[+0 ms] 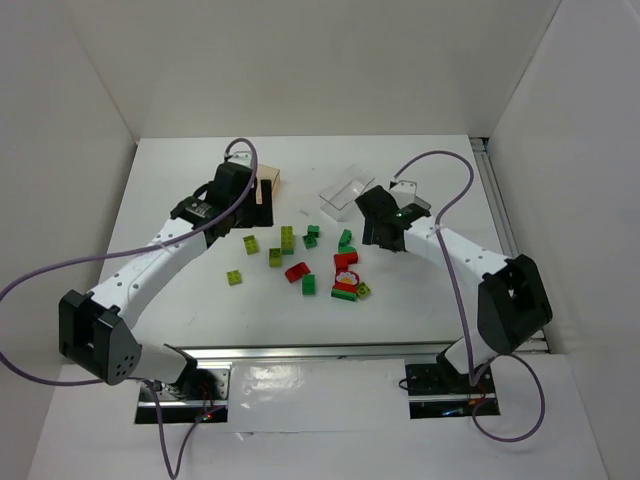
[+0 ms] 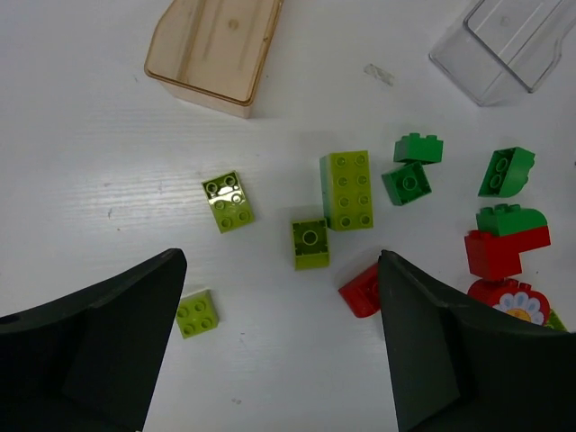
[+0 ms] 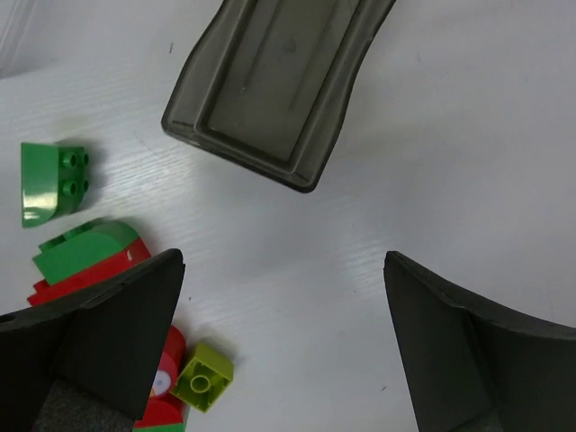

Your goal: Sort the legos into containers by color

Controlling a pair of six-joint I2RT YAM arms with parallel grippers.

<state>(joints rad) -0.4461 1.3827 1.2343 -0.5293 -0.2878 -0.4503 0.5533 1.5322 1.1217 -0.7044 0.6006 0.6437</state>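
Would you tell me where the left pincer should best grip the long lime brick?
Probably from straight above, pinching the long lime brick across its two long sides: it lies flat, studs up, and that span is narrowest. A green brick crowds one side.

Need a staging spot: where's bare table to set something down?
Bare: far strip behind the amber tub and clear tub; near strip between the legos and the front rail. Crowded: centre, legos scattered just near of the tubs.

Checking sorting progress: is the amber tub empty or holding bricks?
Empty as far as visible: in the left wrist view the amber tub shows only bare floor; its far end is cropped.
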